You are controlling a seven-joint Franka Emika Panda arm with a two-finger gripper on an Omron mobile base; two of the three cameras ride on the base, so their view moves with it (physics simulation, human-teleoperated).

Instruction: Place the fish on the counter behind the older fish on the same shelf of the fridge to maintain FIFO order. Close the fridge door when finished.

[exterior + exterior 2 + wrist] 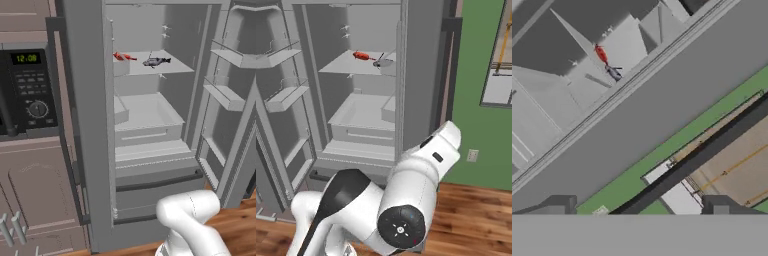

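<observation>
A simulated kitchen with wood flooring (pixel 235 227). The gripper (pixel 639 207) has its 2 finger tips (pixel 559 206) spread wide, grasping nothing. Beyond, the fridge (pixel 90 125) stands open, right door (pixel 235 100) swung out. On its upper shelf (pixel 177 67) lies the older fish (pixel 156 61), the red-orange fish (pixel 124 57) farther back toward the left.

The fridge (pixel 90 125) stands with its right door (pixel 235 100) swung wide. Inside, both fish lie on the upper shelf (pixel 175 67): the fish (pixel 124 57) sits further back and to the left, the older fish (pixel 156 61) nearer the front edge and to the right, close beside it but apart. Below the shelf is a bin (pixel 147 117), with drawers under it. A microwave (pixel 27 92) stands left of the fridge.
</observation>
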